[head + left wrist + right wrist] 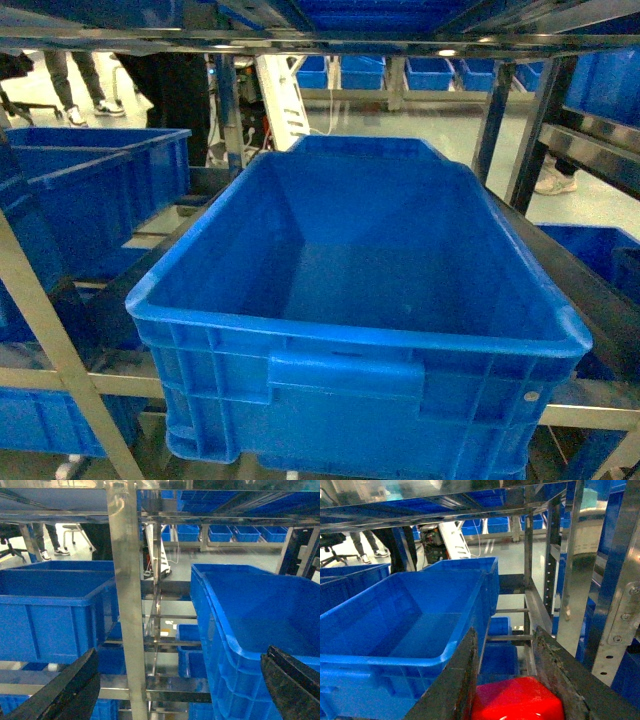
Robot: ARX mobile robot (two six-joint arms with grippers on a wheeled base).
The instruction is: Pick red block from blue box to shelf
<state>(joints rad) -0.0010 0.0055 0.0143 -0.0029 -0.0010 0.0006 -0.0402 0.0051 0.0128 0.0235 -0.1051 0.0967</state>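
the right gripper [512, 680] has its jaws pinching the red block [517, 700], held just in front of the shelf [570, 580] near the right end of a blue ribbed crate [360, 290]; the left gripper [180, 685] has its jaws spread wide with nothing between them, facing a steel post [127, 605]. the crate sits on a steel tier, with another crate [90, 190] to its left. beyond the rack lies a pale glossy floor [440, 125], a far row of blue bins [225, 532], and people's legs [85, 85] at far left.
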